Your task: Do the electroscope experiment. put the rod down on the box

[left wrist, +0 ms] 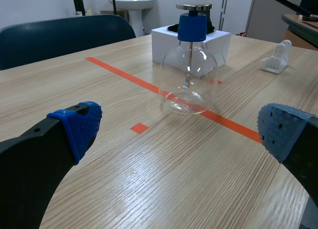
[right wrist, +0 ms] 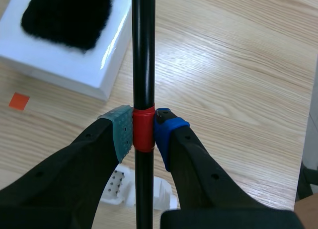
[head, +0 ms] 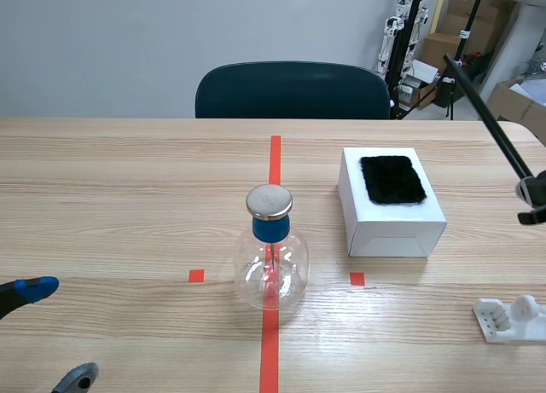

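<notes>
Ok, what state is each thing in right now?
rod: held in the air, slanted, not yet set down.
right gripper: shut on the rod's red band.
left gripper: open, empty.
electroscope: upright, capped, untouched.
box: black pad on top, no rod.
white holder: lying on the table.

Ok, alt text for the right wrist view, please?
The right pincer is shut on a black rod at its red band, held over the table. Ahead of it sits a white box topped with black fur; a white plastic piece lies under the pincer.
</notes>
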